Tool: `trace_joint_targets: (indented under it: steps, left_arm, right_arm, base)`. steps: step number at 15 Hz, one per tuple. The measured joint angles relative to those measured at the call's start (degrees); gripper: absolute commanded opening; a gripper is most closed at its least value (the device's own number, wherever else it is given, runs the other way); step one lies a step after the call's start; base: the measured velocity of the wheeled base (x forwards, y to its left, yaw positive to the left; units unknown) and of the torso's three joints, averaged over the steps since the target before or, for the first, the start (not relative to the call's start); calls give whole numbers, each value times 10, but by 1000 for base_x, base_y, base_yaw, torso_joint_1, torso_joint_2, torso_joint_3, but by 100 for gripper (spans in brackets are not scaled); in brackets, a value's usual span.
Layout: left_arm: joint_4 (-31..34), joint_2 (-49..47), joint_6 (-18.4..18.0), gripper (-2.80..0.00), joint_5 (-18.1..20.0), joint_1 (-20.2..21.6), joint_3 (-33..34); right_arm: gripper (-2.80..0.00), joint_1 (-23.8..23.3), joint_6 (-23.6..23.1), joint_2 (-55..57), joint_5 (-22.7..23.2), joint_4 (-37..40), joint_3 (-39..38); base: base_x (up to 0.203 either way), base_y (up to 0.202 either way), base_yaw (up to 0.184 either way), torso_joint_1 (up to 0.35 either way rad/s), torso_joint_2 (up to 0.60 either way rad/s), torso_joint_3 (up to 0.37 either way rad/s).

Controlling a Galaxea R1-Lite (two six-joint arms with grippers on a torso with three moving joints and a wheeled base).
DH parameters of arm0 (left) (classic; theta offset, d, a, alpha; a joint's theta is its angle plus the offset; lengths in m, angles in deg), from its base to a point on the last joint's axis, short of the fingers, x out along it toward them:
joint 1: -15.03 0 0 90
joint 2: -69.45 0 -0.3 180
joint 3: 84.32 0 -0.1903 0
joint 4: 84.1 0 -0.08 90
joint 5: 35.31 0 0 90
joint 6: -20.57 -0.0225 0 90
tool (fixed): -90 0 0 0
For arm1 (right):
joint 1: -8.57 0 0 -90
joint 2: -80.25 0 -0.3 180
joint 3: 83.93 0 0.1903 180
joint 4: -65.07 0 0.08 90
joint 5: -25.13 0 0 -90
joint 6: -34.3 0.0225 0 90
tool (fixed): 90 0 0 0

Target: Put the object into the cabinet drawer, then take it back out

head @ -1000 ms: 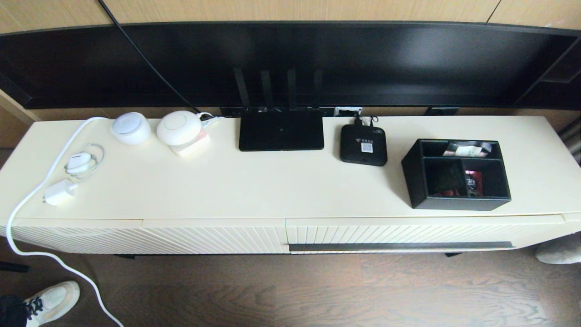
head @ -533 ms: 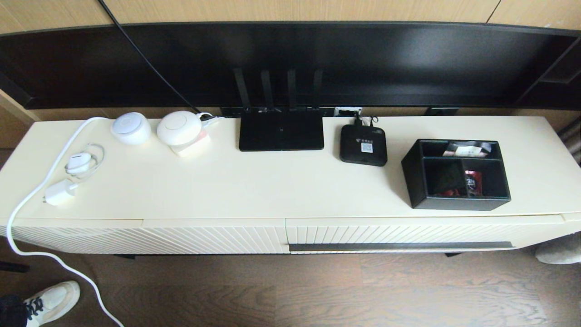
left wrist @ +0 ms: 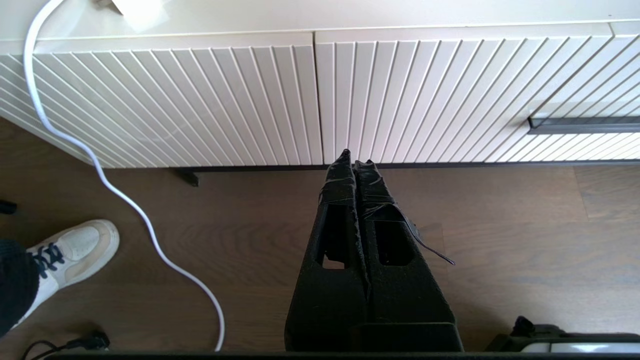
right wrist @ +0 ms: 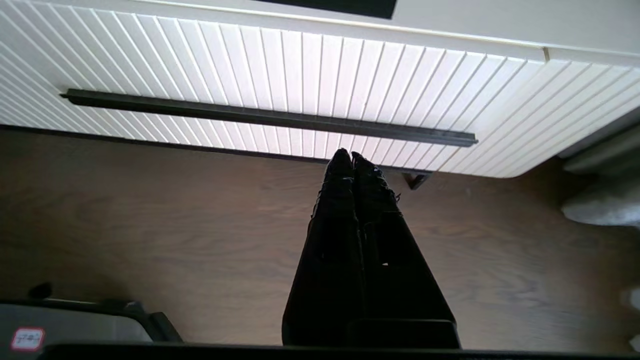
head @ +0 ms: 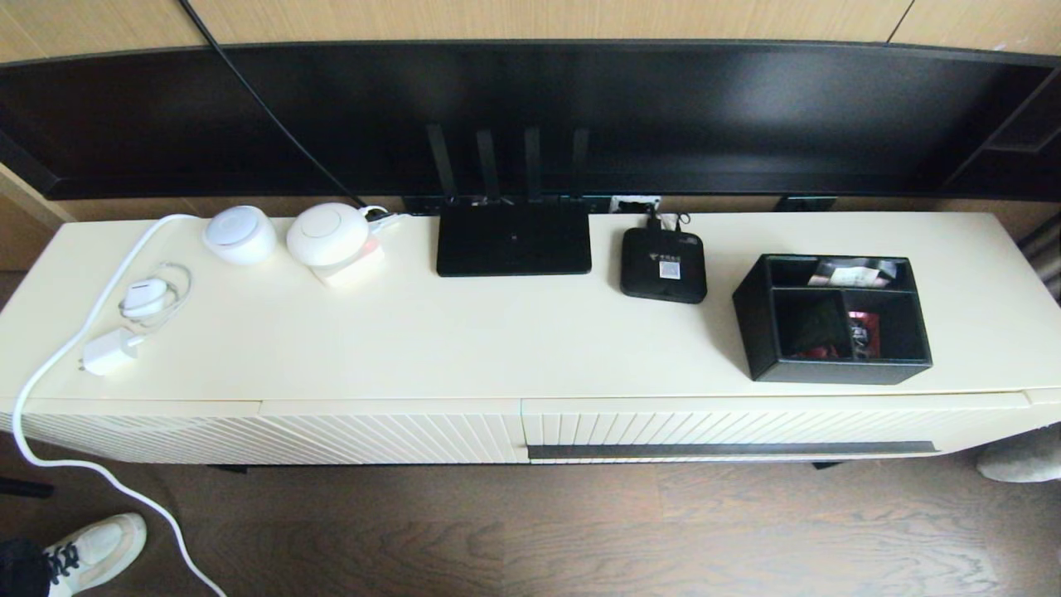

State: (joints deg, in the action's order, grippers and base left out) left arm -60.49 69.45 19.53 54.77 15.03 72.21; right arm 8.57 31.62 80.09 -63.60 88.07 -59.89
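The black organizer box (head: pixel 833 319) stands on the cabinet top at the right, with red and white items in its three compartments. Below it the cream ribbed drawer (head: pixel 746 427) is closed, its dark handle strip (head: pixel 733 450) along the lower edge; the same handle strip (right wrist: pixel 270 118) shows in the right wrist view. My right gripper (right wrist: pixel 351 159) is shut and empty, low in front of the drawer, above the floor. My left gripper (left wrist: pixel 356 160) is shut and empty too, in front of the seam between the ribbed panels. Neither arm shows in the head view.
On the cabinet top sit a black router (head: pixel 514 239), a small black set-top box (head: pixel 664 264), two white round devices (head: pixel 327 233), a white charger (head: pixel 108 351) and a white cable (head: pixel 58 356). A person's white shoe (head: pixel 95 551) is on the floor at the left.
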Motion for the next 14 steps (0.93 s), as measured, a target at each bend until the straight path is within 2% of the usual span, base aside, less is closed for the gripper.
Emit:
trace_joint_targets:
  steps: [14]
  left_arm:
    - [0, 0, 0, -280, 0, 0, 0]
  right_arm:
    - [-280, 0, 14, 0, -2, 0, -6]
  base:
    - [0, 0, 0, 0, 0, 0]
